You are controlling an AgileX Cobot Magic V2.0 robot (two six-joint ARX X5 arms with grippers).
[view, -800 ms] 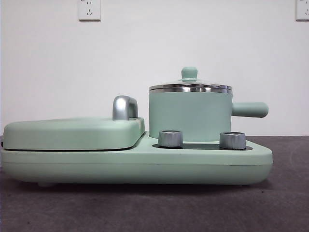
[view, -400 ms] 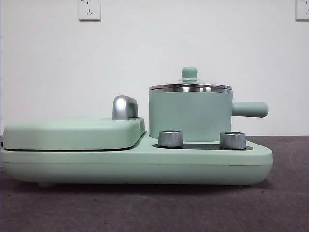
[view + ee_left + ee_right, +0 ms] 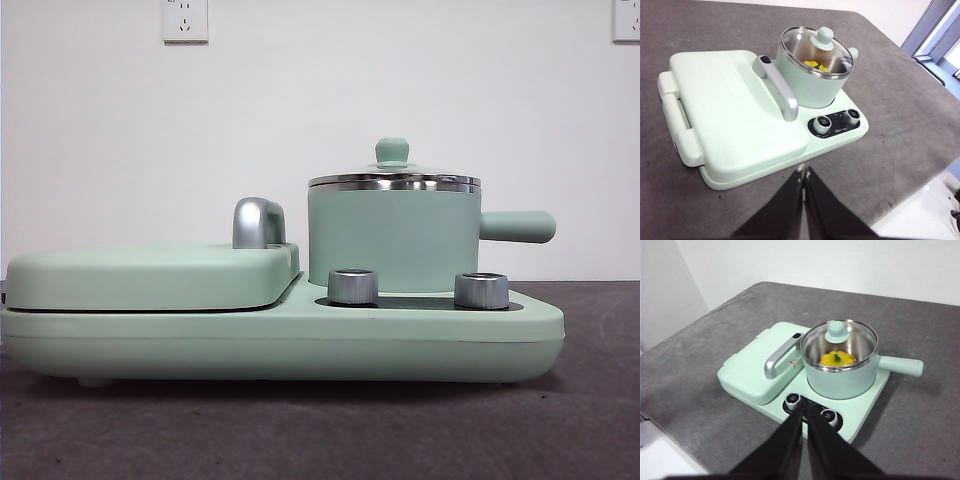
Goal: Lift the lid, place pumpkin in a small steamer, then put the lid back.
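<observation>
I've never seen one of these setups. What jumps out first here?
A mint-green cooker sits on the grey table. On its right side stands a small pot under a glass lid, with a yellow pumpkin showing inside. Both grippers, left and right, hang shut above the table, away from the cooker.

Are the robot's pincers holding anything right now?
No. The left pincer and the right pincer are both shut on nothing, away from the steamer. The pumpkin sits inside, under the lid.
</observation>
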